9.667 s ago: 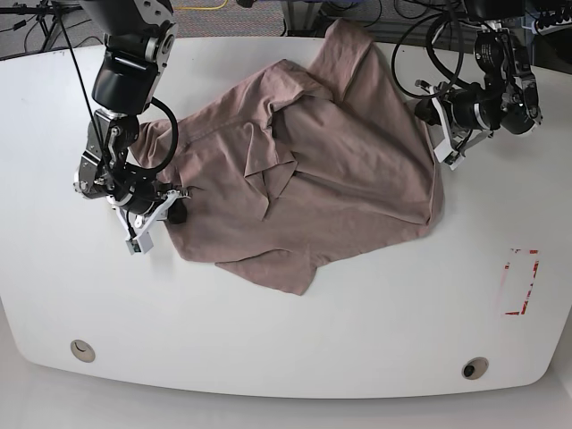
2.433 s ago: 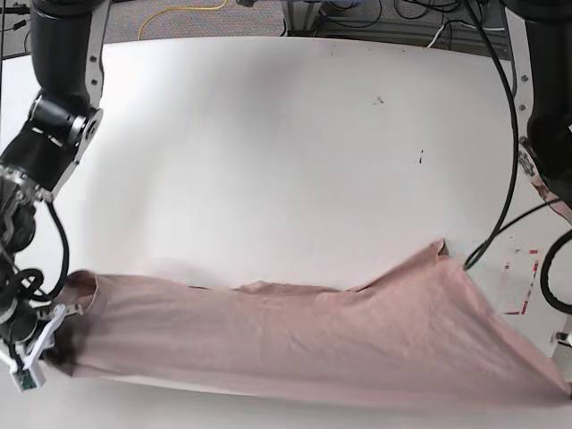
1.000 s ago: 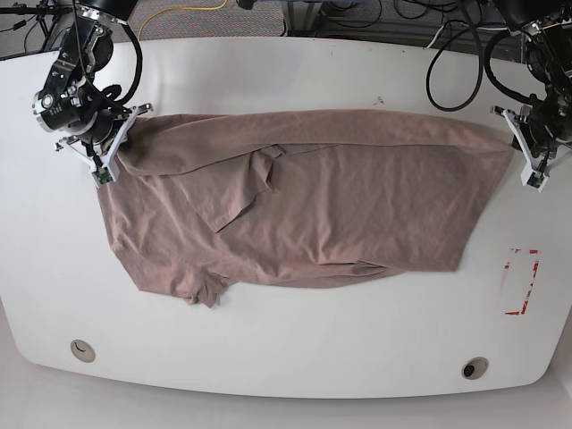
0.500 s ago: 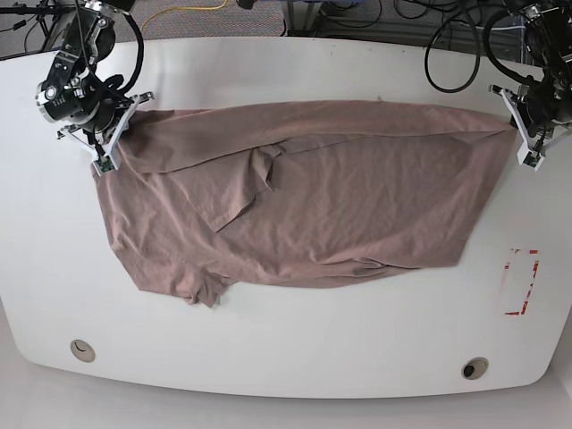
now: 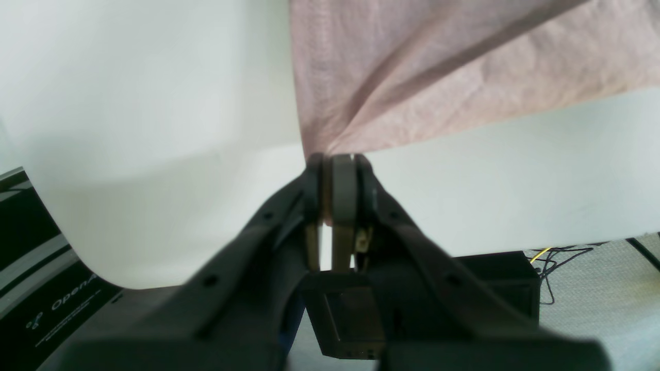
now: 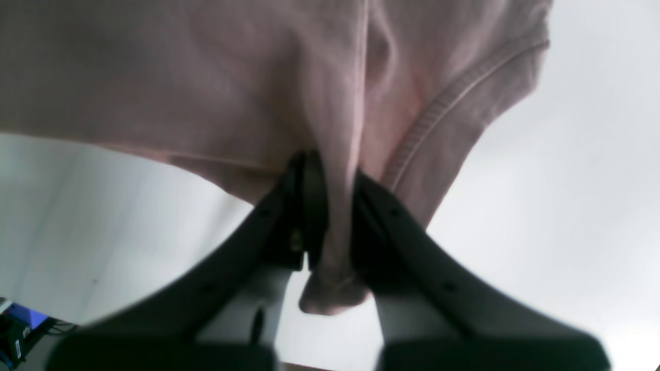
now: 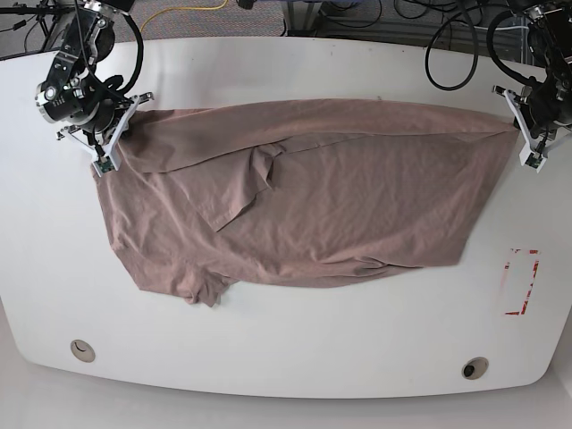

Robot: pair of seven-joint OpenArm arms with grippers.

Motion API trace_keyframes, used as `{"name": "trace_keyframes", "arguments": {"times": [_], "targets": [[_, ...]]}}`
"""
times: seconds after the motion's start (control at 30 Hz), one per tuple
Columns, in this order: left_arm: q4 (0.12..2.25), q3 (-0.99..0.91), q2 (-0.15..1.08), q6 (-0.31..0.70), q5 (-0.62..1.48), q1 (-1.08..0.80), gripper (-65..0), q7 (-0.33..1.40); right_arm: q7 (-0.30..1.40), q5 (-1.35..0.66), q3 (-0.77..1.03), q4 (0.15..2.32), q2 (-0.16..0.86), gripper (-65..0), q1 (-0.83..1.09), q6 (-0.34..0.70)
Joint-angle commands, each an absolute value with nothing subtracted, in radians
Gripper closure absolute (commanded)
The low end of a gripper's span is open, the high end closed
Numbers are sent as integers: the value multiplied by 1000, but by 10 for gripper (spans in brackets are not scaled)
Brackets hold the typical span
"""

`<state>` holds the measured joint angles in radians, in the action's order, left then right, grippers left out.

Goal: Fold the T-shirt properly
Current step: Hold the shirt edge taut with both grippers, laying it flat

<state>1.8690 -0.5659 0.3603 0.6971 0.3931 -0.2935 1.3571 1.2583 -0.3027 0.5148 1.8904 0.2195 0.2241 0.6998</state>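
Note:
The dusty pink-brown T-shirt lies spread wide over the white table, wrinkled, with a fold running down its left half. My left gripper, on the base view's right, is shut on the shirt's far right corner. In the left wrist view the T-shirt fans out from the shut left gripper. My right gripper, on the base view's left, is shut on the far left corner. In the right wrist view the T-shirt is bunched in the right gripper, beside a ribbed edge.
A red-marked rectangle is on the table at the right, close to the shirt's lower right corner. Two round holes sit near the front edge. Cables lie on the floor behind the table.
Over the last second my left gripper drew the shirt's far edge slightly to the right, pulling it straighter. The rest of the shirt has hardly shifted.

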Motion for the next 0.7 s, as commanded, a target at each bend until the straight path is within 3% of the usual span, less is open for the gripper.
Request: {"name": "trace_keyframes", "arguments": {"times": [0.0, 0.37, 0.67], "targets": [[1882, -576, 380, 698, 392, -343, 0, 1351, 1251, -309, 518, 1906, 236, -29, 246, 698], [1886, -605, 374, 698, 395, -498, 0, 1351, 1251, -309, 519, 1906, 236, -29, 282, 698], [1888, -607, 378, 698, 397, -490, 0, 1349, 1251, -308, 519, 1908, 237, -29, 289, 698]]}}
